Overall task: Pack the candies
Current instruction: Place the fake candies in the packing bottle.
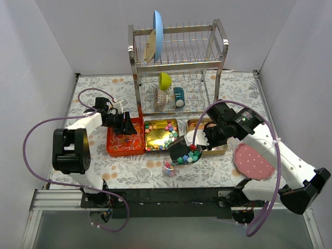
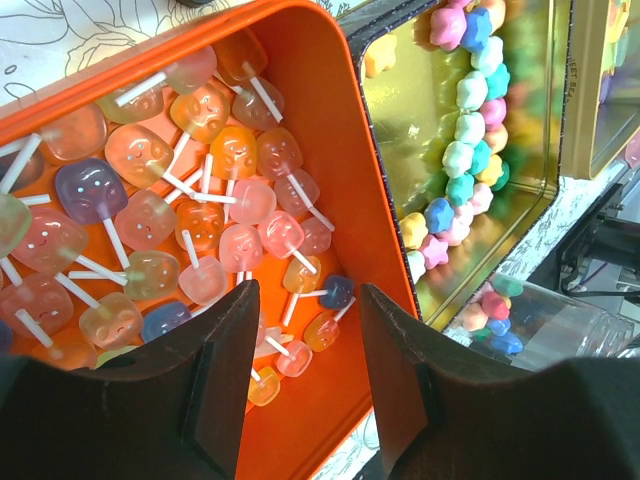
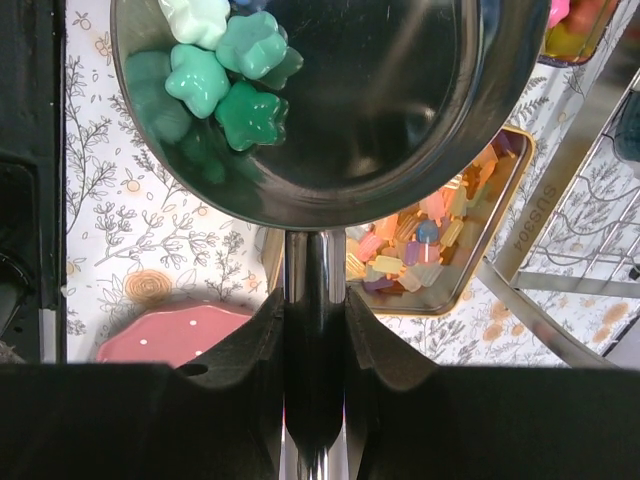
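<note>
The small star-shaped candies in mixed bright colours (image 2: pixel 470 110) are mostly found in the shiny gold rectangular tin (image 1: pixel 154 141) in the middle of the flower-print worktop (image 1: pixel 132 175). A few more are sat in the small clear glass (image 1: pixel 168 166) just on the near side of it. A handful of green ones is also seen in the bowl of the dark metal scoop (image 3: pixel 400 120), which is held just right of the glass, by the near edge of the tins. The scoop's handle is clamped tight between the right fingers (image 3: pixel 262 340). The left fingers (image 2: pixel 235 370) are spread fairly wide with nothing gripped, and are hung over the orange rectangular tray (image 2: pixel 340 150). That tray is filled with pastel lollipops on white sticks (image 2: pixel 240 200). A second gold tin of candies (image 1: pixel 222 148) is placed to the right. A pink dotted round plate (image 1: pixel 253 161) is set at the near right, and a steel dish rack (image 1: pixel 179 57) at the far side.
</note>
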Robot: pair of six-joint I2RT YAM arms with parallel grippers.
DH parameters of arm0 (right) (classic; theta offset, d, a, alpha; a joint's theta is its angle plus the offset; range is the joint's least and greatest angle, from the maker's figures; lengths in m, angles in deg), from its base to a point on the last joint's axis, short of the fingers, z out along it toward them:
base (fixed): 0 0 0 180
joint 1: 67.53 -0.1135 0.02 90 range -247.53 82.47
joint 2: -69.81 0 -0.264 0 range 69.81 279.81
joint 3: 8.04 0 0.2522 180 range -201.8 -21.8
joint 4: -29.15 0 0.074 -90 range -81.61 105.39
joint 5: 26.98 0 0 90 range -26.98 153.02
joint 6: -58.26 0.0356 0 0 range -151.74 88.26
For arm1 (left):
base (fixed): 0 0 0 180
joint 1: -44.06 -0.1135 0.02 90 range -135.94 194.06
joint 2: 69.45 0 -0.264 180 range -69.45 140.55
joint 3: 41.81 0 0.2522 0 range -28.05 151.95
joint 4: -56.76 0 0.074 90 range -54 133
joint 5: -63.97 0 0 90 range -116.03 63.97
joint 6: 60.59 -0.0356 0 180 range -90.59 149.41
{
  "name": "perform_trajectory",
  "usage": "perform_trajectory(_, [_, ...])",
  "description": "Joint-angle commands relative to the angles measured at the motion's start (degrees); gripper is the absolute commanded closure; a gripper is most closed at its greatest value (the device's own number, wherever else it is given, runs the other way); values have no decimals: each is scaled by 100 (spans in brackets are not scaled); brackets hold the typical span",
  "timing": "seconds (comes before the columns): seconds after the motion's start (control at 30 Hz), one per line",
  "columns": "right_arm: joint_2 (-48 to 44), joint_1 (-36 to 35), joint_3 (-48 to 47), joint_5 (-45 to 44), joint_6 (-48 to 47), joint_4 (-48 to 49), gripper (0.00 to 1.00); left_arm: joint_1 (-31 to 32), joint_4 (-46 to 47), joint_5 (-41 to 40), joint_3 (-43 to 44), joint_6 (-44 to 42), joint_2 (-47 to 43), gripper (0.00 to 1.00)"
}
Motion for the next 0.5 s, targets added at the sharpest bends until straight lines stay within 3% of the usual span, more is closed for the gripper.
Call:
perform_trajectory(0.0, [188,-150,-543,-373,226,-190,99,-40,168,-58,-102,45,-287,56])
perform_trajectory(0.47, [461,-959,-807,-1437,191,-314,99,-40,405,-75,-103,159,-147,55])
